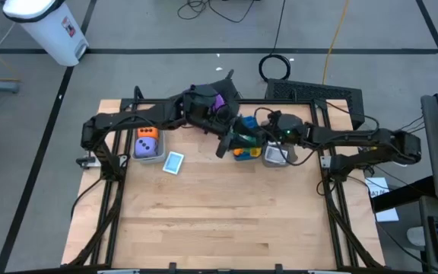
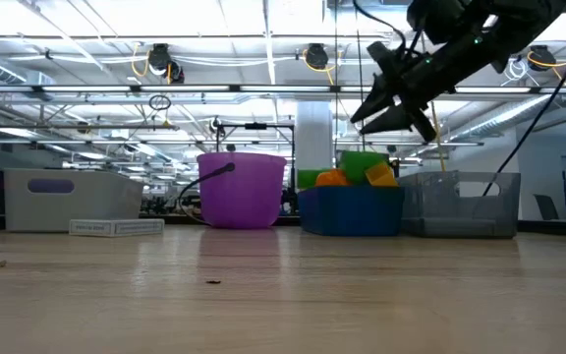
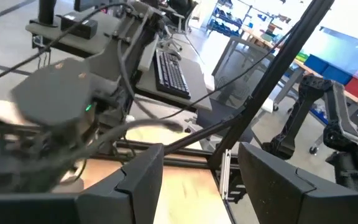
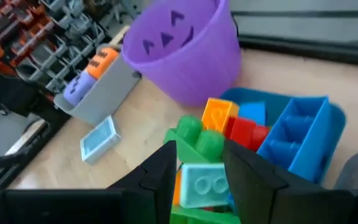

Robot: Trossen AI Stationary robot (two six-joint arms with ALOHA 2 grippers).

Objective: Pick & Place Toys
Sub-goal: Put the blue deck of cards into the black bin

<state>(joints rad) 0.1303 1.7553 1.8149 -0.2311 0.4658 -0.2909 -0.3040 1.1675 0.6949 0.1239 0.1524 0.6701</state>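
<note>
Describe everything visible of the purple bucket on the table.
The purple bucket looks like smooth, shiny plastic, round and tapering toward its base, with a face of darker triangle eyes and a curved mouth on its side. It stands upright on the wooden table, mouth open upward; the low view shows a thin dark handle hanging down one side. The grey bin with the dice sits on one side, the blue bin of bricks on the other. What is inside cannot be seen.

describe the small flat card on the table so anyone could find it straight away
Start at the purple bucket near the table's back edge, then find the grey bin beside it, holding an orange and a purple die. The card lies flat on the bare wood just in front of that bin: the only loose, thin, pale blue rectangle there.
</note>
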